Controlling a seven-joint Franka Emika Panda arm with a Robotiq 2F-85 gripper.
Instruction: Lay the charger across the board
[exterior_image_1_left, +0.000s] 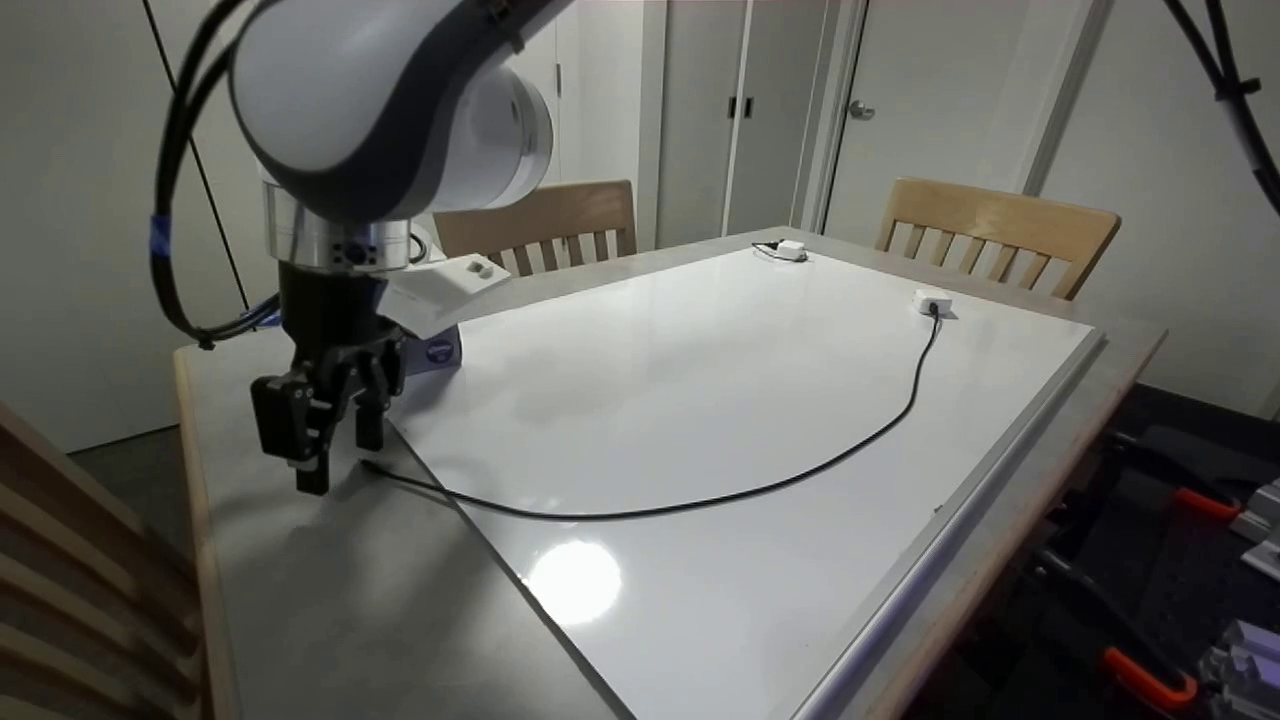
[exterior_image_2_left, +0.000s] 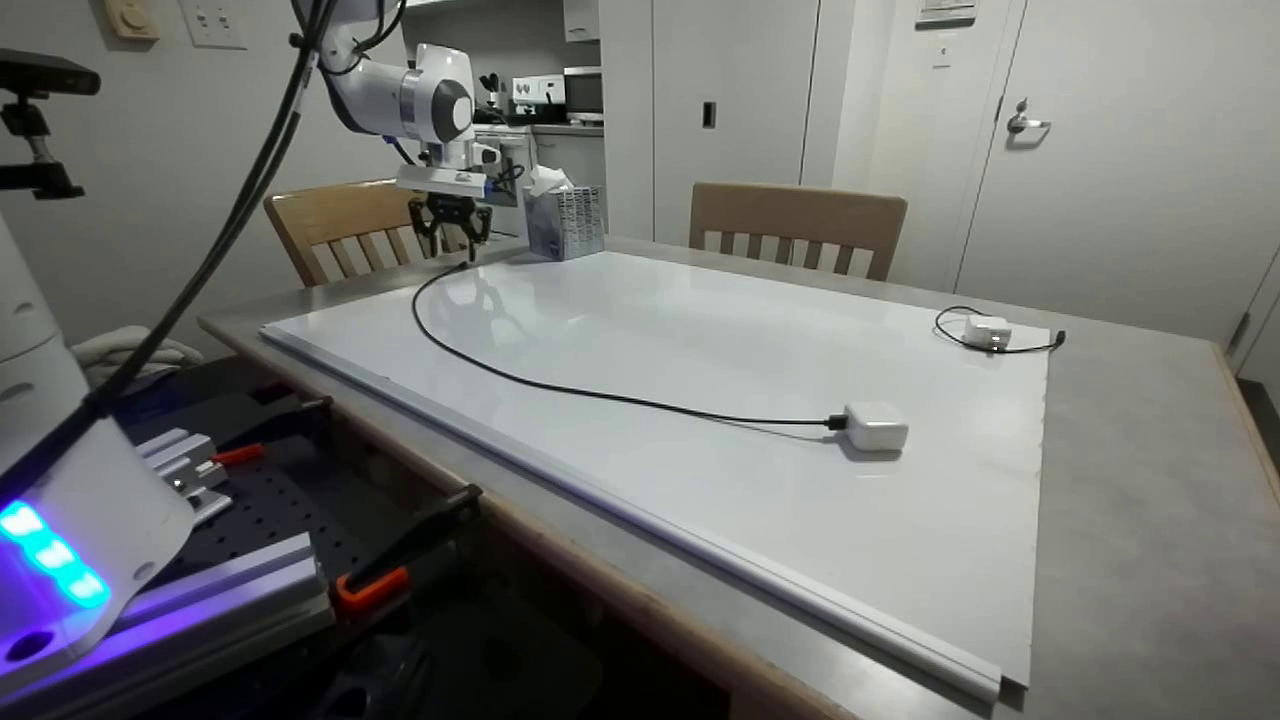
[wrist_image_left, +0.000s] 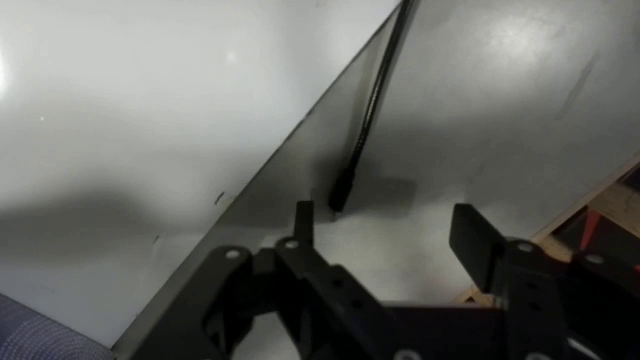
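The robot arm (exterior_image_1_left: 390, 110) reaches down on the left of the frame in an exterior view. Its end effector (wrist_image_left: 382, 220) has its two black fingers (wrist_image_left: 472, 245) spread wide and empty.

The charger (exterior_image_1_left: 600, 517) lies across the big, shiny white board (exterior_image_1_left: 720, 390). In an exterior view, its white plug (exterior_image_2_left: 876, 428) sits to the right of the middle of the frame. The black cord (exterior_image_2_left: 640, 402) goes left from it, then curls up to the upper left, close to the end effector.

In the wrist view, the cord comes down from the top of the frame. Its tip (wrist_image_left: 342, 190) is near the middle, just beside the finger on the left. That end pokes past the edge of the board, over the gray surface (exterior_image_1_left: 350, 600).

Another plug (exterior_image_2_left: 987, 332), with a short black cord by it, sits near a corner of the board, at the right of the frame. A tissue box (exterior_image_2_left: 565, 222) stands to the right of the end effector in that same view, and wooden chairs (exterior_image_2_left: 797, 212) show behind the surface in both exterior views
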